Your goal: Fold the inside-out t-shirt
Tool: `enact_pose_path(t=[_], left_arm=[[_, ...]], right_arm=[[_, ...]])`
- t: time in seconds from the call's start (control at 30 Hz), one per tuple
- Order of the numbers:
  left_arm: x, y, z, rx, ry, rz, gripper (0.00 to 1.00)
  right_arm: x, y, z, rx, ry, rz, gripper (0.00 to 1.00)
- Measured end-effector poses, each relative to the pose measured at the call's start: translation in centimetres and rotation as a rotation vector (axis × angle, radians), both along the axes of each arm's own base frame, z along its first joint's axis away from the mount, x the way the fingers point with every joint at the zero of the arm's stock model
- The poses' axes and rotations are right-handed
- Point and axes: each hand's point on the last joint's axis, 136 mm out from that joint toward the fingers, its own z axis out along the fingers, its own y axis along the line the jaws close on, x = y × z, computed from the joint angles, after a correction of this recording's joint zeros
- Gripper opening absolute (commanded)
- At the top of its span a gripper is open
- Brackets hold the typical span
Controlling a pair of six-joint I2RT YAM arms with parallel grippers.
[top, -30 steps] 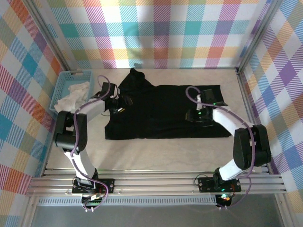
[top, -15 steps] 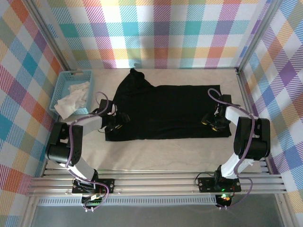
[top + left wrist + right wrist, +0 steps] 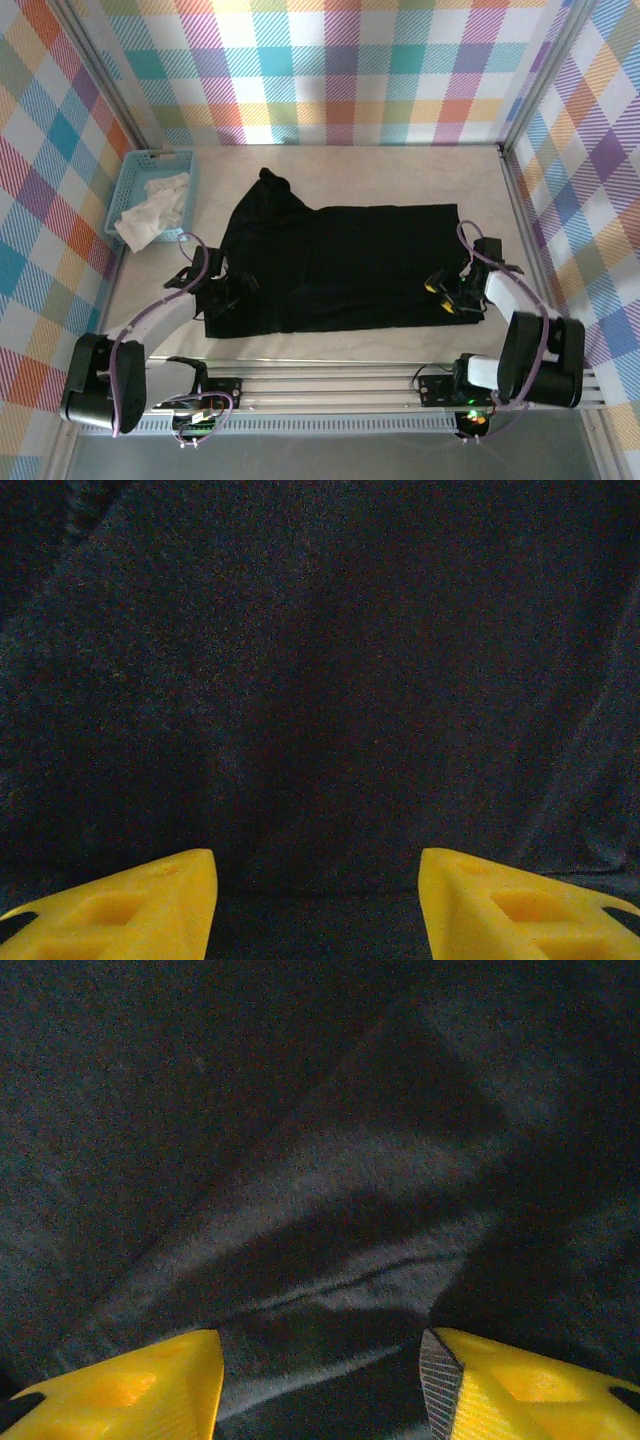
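While my left pincer (image 3: 230,292) and right pincer (image 3: 440,295), jaws apart, flatten the t-shirt (image 3: 335,262) at its ends, pinching a hem comes next

- The t-shirt (image 3: 335,265) lies spread flat on the pale tabletop (image 3: 400,170), black, its long side running left to right; a bunched part pokes out toward the far left;
- the left gripper (image 3: 238,290) rests on the shirt's left end, near its front corner; how its jaws stand is unclear from above;
- the right gripper (image 3: 440,294) sits at the shirt's right end, its yellow tips apart;
- a light-blue basket (image 3: 128,185) at the far left holds a white cloth (image 3: 150,210), which spills over the near rim.
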Motion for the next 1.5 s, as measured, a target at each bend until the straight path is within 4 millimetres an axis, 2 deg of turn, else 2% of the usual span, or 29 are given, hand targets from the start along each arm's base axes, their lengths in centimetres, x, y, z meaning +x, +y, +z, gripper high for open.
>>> enact_pose_path(t=[0.07,0.13,0.2,0.27,0.37,0.47,0.57,0.7,0.87,1.0,1.1,1.33,1.5], left_arm=[[0.7,0.1,1.2,0.010,-0.020,0.004,0.58],[2.9,0.0,3.2,0.024,-0.069,0.007,0.59],[6.3,-0.4,5.7,0.034,-0.132,0.005,0.59],[10.9,-1.0,7.9,0.040,-0.202,0.004,0.60],[18.0,-1.8,9.6,0.051,-0.274,0.004,0.61],[24.5,-2.4,9.3,0.060,-0.298,-0.002,0.65],[29.7,-2.6,7.8,0.065,-0.299,-0.006,0.68],[34.7,-2.6,5.3,0.095,-0.275,-0.021,0.69],[37.8,-2.7,2.7,0.151,-0.240,-0.053,0.70],[39.6,-2.6,2.3,0.190,-0.246,-0.075,0.70],[40.1,-2.5,2.1,0.206,-0.246,-0.085,0.68],[40.1,-2.0,1.3,0.226,-0.226,-0.097,0.50],[40.6,-1.1,1.4,0.240,-0.239,-0.089,0.29]], right_arm=[[0.6,-0.1,1.2,-0.025,-0.050,0.005,0.57],[2.4,-0.3,2.8,-0.047,-0.123,0.021,0.59],[4.9,-0.3,4.6,-0.067,-0.213,0.044,0.60],[7.8,-0.7,6.3,-0.090,-0.300,0.055,0.64],[11.9,-1.7,7.8,-0.144,-0.384,0.055,0.72],[15.3,-2.7,8.7,-0.193,-0.428,0.049,0.74],[17.9,-3.3,9.6,-0.208,-0.471,0.040,0.75],[19.1,-3.2,10.0,-0.196,-0.506,0.044,0.75],[19.3,-2.7,9.4,-0.165,-0.502,0.058,0.75],[18.8,-2.1,8.6,-0.130,-0.495,0.071,0.76],[18.4,-1.7,7.9,-0.108,-0.478,0.079,0.76],[18.2,-1.3,7.3,-0.084,-0.461,0.090,0.76],[18.2,-1.0,6.8,-0.065,-0.450,0.097,0.76]])
